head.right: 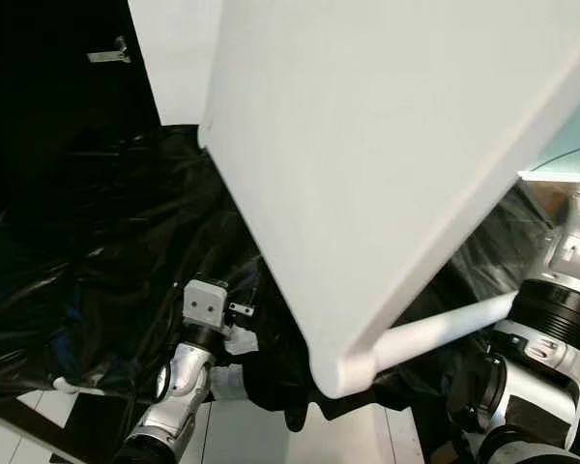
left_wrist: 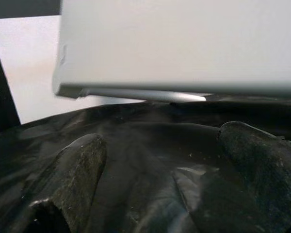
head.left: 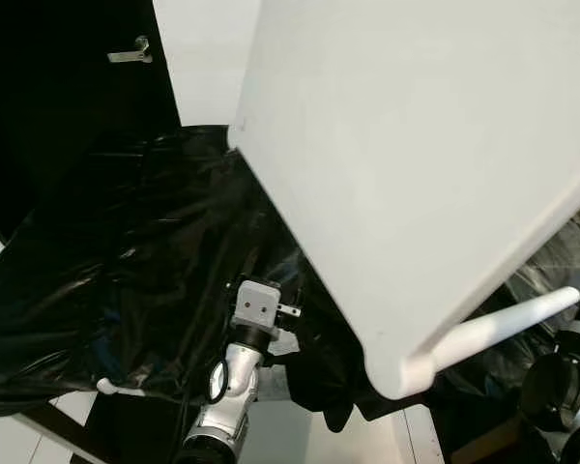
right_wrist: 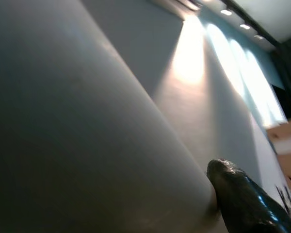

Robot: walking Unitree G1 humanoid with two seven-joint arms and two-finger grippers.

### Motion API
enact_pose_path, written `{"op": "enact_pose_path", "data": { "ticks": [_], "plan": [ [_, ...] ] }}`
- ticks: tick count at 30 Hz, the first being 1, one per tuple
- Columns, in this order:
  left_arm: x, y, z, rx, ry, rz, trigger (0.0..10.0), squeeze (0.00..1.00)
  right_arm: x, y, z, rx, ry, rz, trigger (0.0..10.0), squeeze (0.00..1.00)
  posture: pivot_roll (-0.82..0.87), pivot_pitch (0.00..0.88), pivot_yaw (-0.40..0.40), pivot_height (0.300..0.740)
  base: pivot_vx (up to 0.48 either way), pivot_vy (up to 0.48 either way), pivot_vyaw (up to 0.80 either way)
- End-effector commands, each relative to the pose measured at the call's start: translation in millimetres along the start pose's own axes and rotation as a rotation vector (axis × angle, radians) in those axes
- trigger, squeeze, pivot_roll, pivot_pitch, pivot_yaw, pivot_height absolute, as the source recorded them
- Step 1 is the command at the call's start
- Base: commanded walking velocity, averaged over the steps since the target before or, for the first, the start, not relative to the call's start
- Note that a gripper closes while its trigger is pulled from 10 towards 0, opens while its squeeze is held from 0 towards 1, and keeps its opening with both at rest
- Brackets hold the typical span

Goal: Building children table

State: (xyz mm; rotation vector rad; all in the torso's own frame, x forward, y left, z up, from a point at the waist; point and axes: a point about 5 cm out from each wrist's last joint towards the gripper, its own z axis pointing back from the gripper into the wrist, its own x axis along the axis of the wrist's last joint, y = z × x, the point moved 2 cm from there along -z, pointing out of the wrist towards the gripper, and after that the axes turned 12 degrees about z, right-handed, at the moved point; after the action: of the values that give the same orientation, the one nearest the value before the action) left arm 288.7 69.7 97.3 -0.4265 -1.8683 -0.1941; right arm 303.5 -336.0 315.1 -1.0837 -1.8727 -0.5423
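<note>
- White tabletop (head.left: 416, 174): tilted, raised over black plastic sheet (head.left: 126, 261), leg (head.left: 503, 324) at 4 o'clock.
- Left gripper (left_wrist: 155, 194): fingers apart, empty (below the top).
- Right gripper (right_wrist: 247, 204): against the top; finger state cannot be told.
- Risk: tabletop may slip, being poorly held.

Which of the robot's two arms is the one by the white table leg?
The right arm: the white table leg runs from the tabletop corner toward it. The left arm reaches over the black plastic sheet, away from the leg.
</note>
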Motion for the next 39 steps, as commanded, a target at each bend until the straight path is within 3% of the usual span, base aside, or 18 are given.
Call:
{"op": "enact_pose_path", "data": {
  "ticks": [1,2,3,4,5,7,9,10,11,14,19,20,28,29,30,33,36,39],
  "plan": [
    [0,0.4,-0.1,0.001,0.004,0.001,10.0,0.00,-100,18.0,39.8,0.117,0.457,0.112,0.0,0.00,0.05,0.000,0.082,0.740,0.000,0.000,0.00],
    [0,0.2,-0.1,-0.001,0.006,-0.001,10.0,0.00,-86,29.5,35.8,0.185,0.365,0.195,7.8,0.00,0.05,0.000,0.081,0.740,0.000,0.000,0.00],
    [0,0.0,-0.3,-0.002,0.006,-0.001,10.0,0.00,-71,42.6,32.2,0.256,0.274,0.273,10.0,0.68,0.05,0.000,0.079,0.740,0.000,0.000,0.00],
    [0,0.0,-0.3,-0.002,0.006,-0.001,10.0,0.00,-71,42.6,32.2,0.256,0.274,0.273,10.0,0.68,0.05,0.000,0.079,0.740,0.000,0.000,0.00],
    [0,-0.2,-0.5,-0.001,0.007,-0.001,10.0,0.00,-56,53.0,29.1,0.307,0.196,0.325,10.0,1.00,0.05,0.000,0.078,0.740,0.000,0.000,0.00],
    [0,-0.4,-0.7,0.000,0.007,-0.001,10.0,0.00,-47,58.7,27.2,0.331,0.153,0.346,10.0,1.00,0.05,0.000,0.078,0.740,0.000,0.000,0.00],
    [-1,-1.5,-1.1,0.001,0.007,0.002,10.0,0.00,-28,67.5,22.3,0.362,0.032,0.445,10.0,1.00,0.05,0.000,0.072,0.740,0.000,0.000,0.00],
    [-1,-1.5,-1.1,0.001,0.007,0.002,10.0,0.00,-28,67.5,22.3,0.362,0.032,0.445,10.0,1.00,0.05,0.000,0.072,0.740,0.000,0.000,0.00],
    [-1,-2.2,-1.0,0.001,0.008,0.004,10.0,0.00,-22,71.9,21.1,0.384,-0.021,0.493,10.0,0.00,0.05,0.000,0.070,0.740,0.000,0.000,0.00],
    [-1,-3.0,-0.7,0.002,0.010,0.007,10.0,0.00,-15,76.3,20.9,0.408,-0.072,0.538,10.0,0.00,0.05,0.000,0.066,0.740,0.000,0.000,0.00],
    [-2,-2.2,0.3,0.010,0.010,0.009,10.0,0.00,-15,78.1,30.9,0.438,-0.070,0.528,10.0,0.00,0.05,0.000,0.061,0.740,0.000,0.000,0.00],
    [-2,-1.7,0.5,0.014,0.013,0.009,10.0,0.00,-27,78.7,48.2,0.478,-0.042,0.544,10.0,0.00,0.05,0.000,0.057,0.740,0.000,0.000,0.00],
    [-2,-0.1,-1.8,0.018,0.011,0.007,10.0,0.00,-54,68.5,77.9,0.537,0.063,0.541,10.0,0.00,0.05,0.000,0.065,0.740,0.000,0.000,0.00],
    [-1,0.9,-3.4,0.021,0.012,0.006,10.0,0.00,-66,61.6,89.9,0.570,0.143,0.480,10.0,0.00,0.04,0.000,0.071,0.740,0.000,0.000,0.00],
    [-1,0.9,-3.4,0.021,0.012,0.006,10.0,0.00,-66,61.6,89.9,0.570,0.143,0.480,10.0,0.00,0.04,0.000,0.071,0.740,0.000,0.000,0.00],
    [-1,1.9,-5.0,0.025,0.014,0.011,10.0,0.00,-92,50.8,108.1,0.569,0.376,0.262,10.0,0.00,0.04,0.000,0.073,0.740,0.000,0.000,0.00],
    [0,1.9,-5.9,0.024,0.012,0.014,10.0,0.00,-99,46.4,117.3,0.565,0.408,0.197,10.0,0.00,0.04,0.000,0.076,0.740,0.000,0.000,0.00],
    [2,2.5,-8.4,0.024,0.007,0.020,10.0,0.00,-113,41.4,141.9,0.560,0.523,0.099,10.0,0.00,0.04,0.000,0.079,0.740,0.000,0.000,0.00]
  ]
}}
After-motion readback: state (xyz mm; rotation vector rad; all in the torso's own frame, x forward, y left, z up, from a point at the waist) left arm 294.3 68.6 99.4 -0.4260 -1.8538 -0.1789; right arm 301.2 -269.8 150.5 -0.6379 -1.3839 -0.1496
